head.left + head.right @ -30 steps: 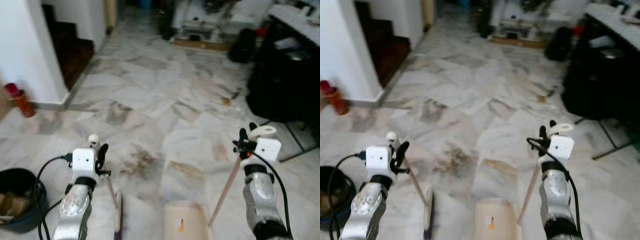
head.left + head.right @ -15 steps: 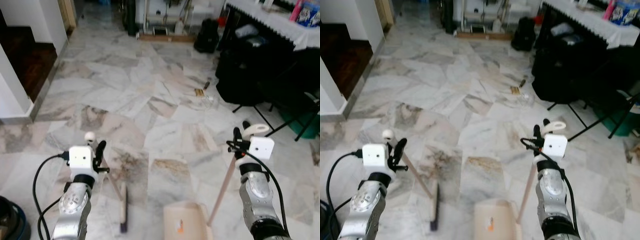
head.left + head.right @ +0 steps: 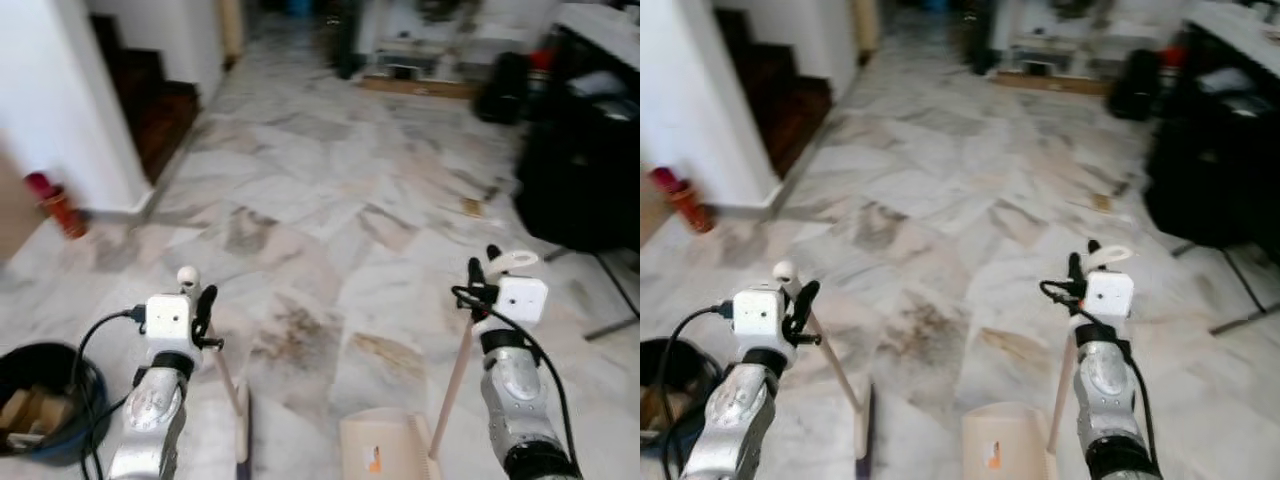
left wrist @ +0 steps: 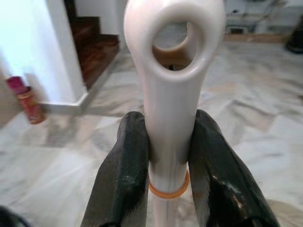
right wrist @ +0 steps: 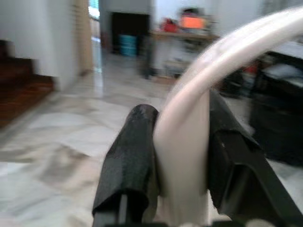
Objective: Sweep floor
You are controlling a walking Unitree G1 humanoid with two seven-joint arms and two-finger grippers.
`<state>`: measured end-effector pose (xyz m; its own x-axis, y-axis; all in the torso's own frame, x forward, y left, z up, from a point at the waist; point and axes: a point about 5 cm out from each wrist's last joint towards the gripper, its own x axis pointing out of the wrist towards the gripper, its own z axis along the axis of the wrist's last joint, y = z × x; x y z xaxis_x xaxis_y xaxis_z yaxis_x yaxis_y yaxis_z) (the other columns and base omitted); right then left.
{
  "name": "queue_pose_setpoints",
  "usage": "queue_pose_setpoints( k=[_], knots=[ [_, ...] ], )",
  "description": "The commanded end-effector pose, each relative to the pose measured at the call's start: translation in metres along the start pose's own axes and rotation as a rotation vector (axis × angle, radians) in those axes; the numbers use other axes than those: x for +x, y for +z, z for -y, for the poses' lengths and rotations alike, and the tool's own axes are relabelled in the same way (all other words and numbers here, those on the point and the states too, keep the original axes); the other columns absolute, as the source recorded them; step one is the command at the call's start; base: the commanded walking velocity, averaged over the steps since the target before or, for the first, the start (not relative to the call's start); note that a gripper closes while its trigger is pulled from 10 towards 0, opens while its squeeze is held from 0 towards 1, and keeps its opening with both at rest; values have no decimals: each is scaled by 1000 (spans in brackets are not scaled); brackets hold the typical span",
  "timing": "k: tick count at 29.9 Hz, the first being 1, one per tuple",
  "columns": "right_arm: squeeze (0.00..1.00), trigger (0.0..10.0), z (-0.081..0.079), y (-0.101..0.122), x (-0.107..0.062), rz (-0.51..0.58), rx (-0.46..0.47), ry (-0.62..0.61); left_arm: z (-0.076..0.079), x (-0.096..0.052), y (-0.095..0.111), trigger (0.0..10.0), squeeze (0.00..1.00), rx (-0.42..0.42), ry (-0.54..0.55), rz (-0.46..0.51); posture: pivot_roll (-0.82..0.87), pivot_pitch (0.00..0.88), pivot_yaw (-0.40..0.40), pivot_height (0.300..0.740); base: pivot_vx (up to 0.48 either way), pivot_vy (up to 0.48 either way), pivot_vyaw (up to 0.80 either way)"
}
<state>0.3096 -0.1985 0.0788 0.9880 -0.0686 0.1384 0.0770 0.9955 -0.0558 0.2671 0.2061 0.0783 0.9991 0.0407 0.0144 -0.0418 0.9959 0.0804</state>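
Clenching its two black fingers tight around the white broom handle (image 4: 173, 101), the left gripper (image 3: 201, 312) is holding the broom at lower left, while the right gripper (image 3: 478, 283) is squeezing the dustpan handle (image 5: 189, 156), its pan (image 3: 385, 450) resting on the marble floor (image 3: 330, 200) at bottom centre.

Both silver arms reach forward and upward from the lower edge of the head views, forearms roughly parallel, each wrist carrying a white camera block with a black cable looping back along the arm. The left gripper (image 4: 168, 156) is clamped, its two black fingers (image 4: 124, 175) pressed against either side of a pale handle. The right gripper (image 5: 182, 156) is likewise clamped, fingers (image 5: 130, 161) flanking a second pale handle.
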Motion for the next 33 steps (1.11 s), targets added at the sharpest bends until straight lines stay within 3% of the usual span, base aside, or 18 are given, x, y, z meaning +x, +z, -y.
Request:
queue_pose_setpoints(
  k=[1, 19, 33],
  knots=[
    [0, 10000, 14, 6, 1, 31, 0, -49, 9, 6, 10, 10000, 0, 14, -33, 52, 60, 0, -40, 740, 289, 0, 0],
    [0, 10000, 12, 5, 0, 34, 9, -52, 11, 8, 13, 10000, 0, 20, -51, 62, 61, 0, -32, 740, 289, 0, 0],
    [0, 10000, 22, 9, 2, 43, 1, -75, 11, 8, 12, 10000, 0, 12, -27, 59, 64, 0, -50, 740, 297, 0, 0]
  ],
)
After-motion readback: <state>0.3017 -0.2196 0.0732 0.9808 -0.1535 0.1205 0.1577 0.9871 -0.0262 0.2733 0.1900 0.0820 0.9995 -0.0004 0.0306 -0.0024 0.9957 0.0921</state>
